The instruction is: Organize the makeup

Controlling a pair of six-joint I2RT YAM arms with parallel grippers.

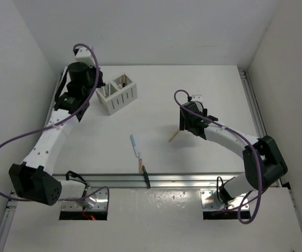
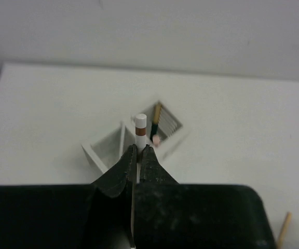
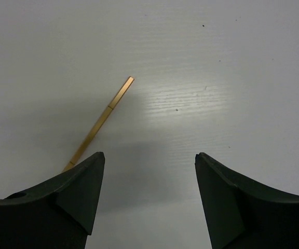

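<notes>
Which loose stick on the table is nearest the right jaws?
The tan-gold stick, its end right beside the open right jaws. The pale blue stick, peach stick and black stick lie clustered farther off.

the left arm [image 1: 49, 139] rose from its base at the near left, bent at the elbow, and carried its wrist high toward the far left. the left claw [image 2: 139, 151] pointed down and forward, its jaws pressed together on a slim white stick [image 2: 140, 124] that stood out past the tips. the right arm [image 1: 235, 142] rose from its base at the near right, folded at the elbow and stretched inward to the left. the right claw [image 3: 149, 161] faced down, its jaws spread wide apart.
</notes>
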